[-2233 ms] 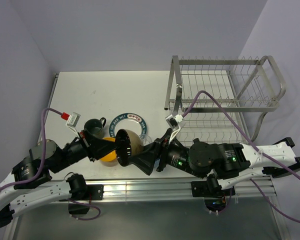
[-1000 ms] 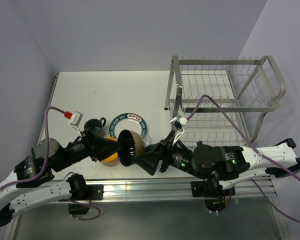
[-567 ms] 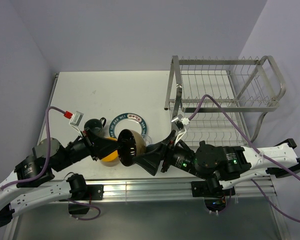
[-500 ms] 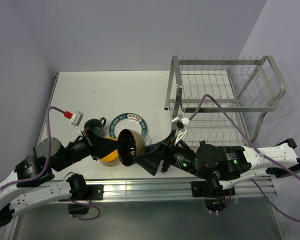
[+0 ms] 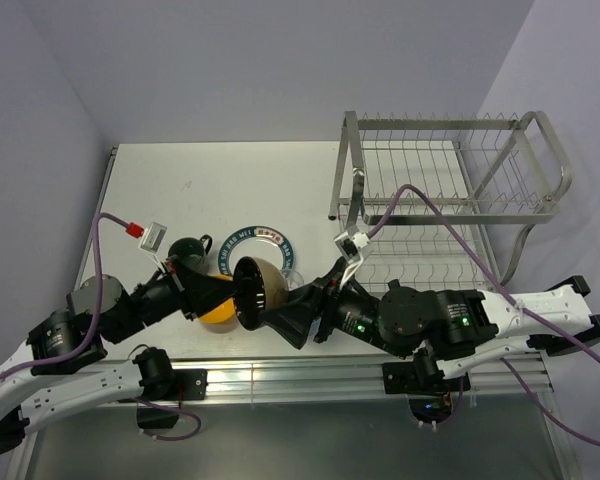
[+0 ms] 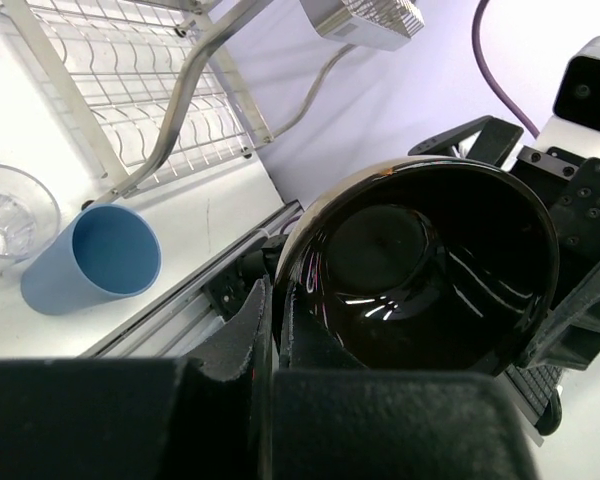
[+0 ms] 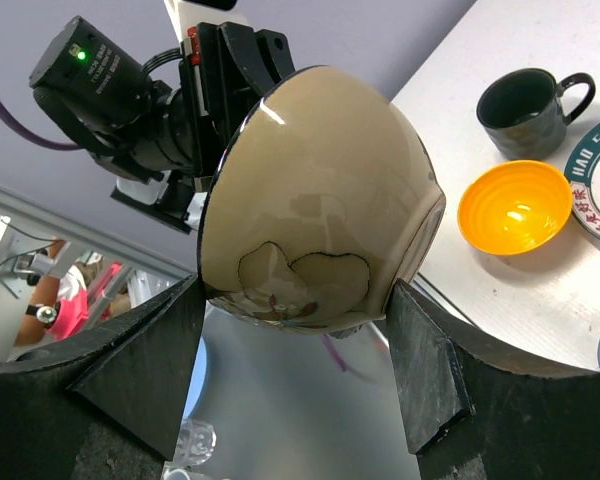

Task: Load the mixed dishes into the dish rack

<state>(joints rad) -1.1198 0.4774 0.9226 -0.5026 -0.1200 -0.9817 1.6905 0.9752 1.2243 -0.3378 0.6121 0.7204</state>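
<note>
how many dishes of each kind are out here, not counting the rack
bowls: 2 (beige bowl, small orange bowl)
mugs: 1 (dark mug)
tumblers: 1 (light blue tumbler)
glasses: 1 (clear glass)
plates: 1 (white plate with teal rim)
total: 6

I log: beige bowl [image 7: 320, 200], tan outside, glossy black inside; small orange bowl [image 7: 515, 208]; dark mug [image 7: 525, 110]; light blue tumbler [image 6: 92, 260]; plate [image 5: 252, 237], white, teal lettered rim; rack [image 5: 440, 170], silver wire.
</note>
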